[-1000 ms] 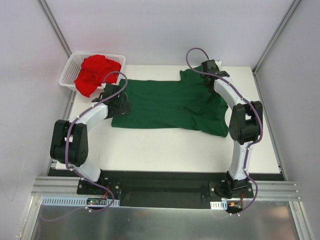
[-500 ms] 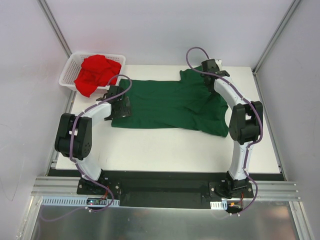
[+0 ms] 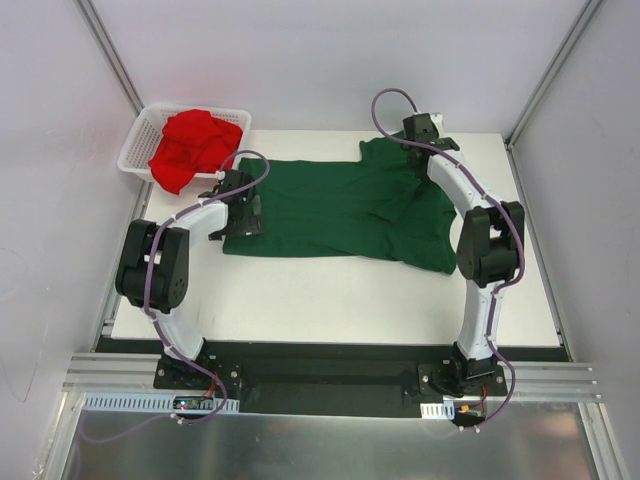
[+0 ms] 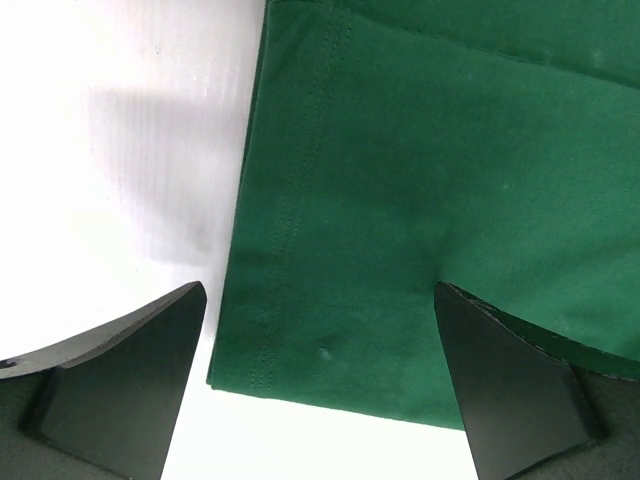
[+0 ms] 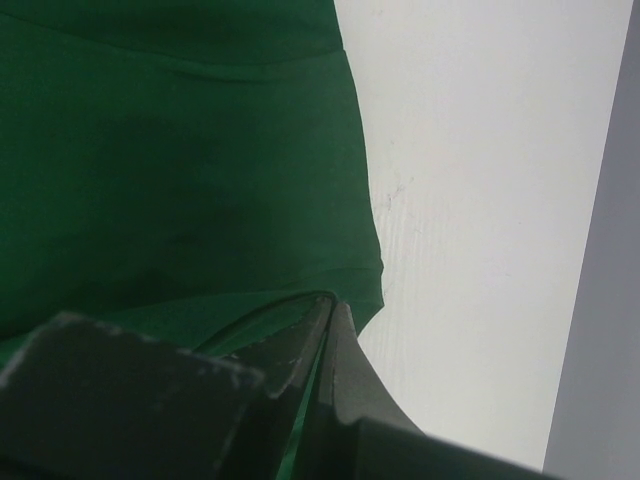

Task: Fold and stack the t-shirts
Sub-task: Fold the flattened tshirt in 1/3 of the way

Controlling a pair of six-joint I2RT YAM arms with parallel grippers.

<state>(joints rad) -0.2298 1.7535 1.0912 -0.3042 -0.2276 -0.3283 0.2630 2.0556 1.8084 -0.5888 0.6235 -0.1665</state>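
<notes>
progress: early, nothing folded or stacked | green t-shirt [image 3: 340, 210] flat on bench [image 3: 330, 300] | red t-shirt [image 3: 192, 145] heaped in basket [image 3: 133, 152] | left tool [image 4: 320, 292] apart above hem corner | right tool [image 5: 326, 303] clamped on green t-shirt's far edge

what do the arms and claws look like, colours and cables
The left arm and right arm match: white curved shells, chunky black joints, a purple cable looping along each. The left claw and right claw are black with wedge-shaped fingers.

White mesh basket [image 3: 133, 150] far left, white table [image 3: 330, 295]
</notes>
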